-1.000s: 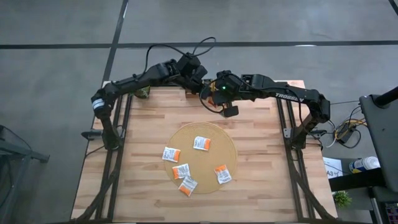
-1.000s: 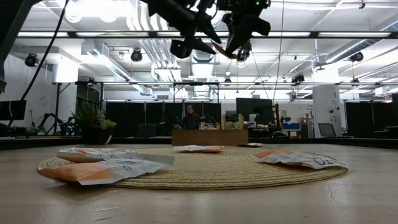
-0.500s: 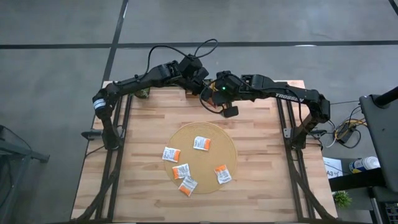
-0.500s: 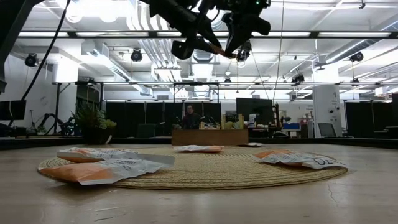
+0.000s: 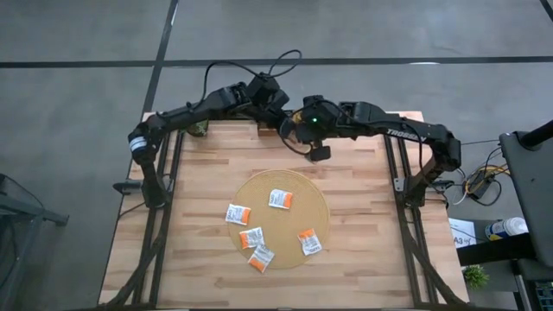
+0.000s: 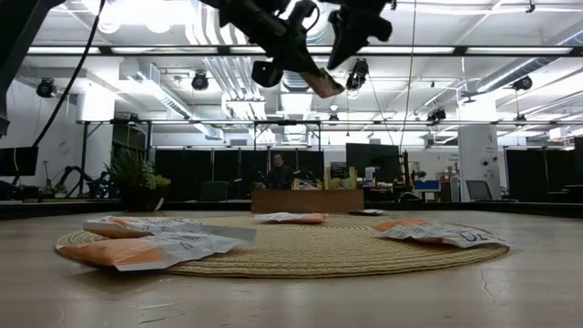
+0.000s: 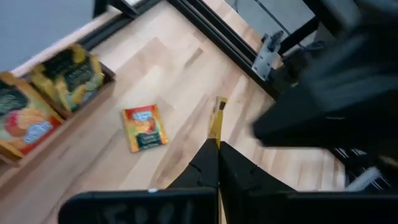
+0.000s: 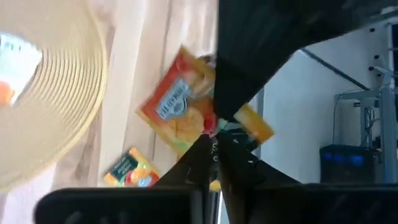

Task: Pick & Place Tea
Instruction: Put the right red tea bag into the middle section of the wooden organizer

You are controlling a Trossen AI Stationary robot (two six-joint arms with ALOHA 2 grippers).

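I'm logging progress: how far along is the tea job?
Done: five sachets lie on the round mat. In hand: the left gripper is shut on an orange sachet held up beside the right gripper. Left: another sachet on the table and more in the wooden tray.

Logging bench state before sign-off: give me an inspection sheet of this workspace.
Surface: light wooden table, round tan woven mat in the middle.
Job's things: five white-and-orange tea sachets on the mat; loose orange sachet near the far edge; held orange sachet aloft.
Clutter: small brown wooden tray holding more sachets, middle of the far edge.
Grippers: left gripper shut on the held orange sachet; right gripper close beside it.
Cables: black cable looping off the left arm.
Surroundings: person in the room behind.
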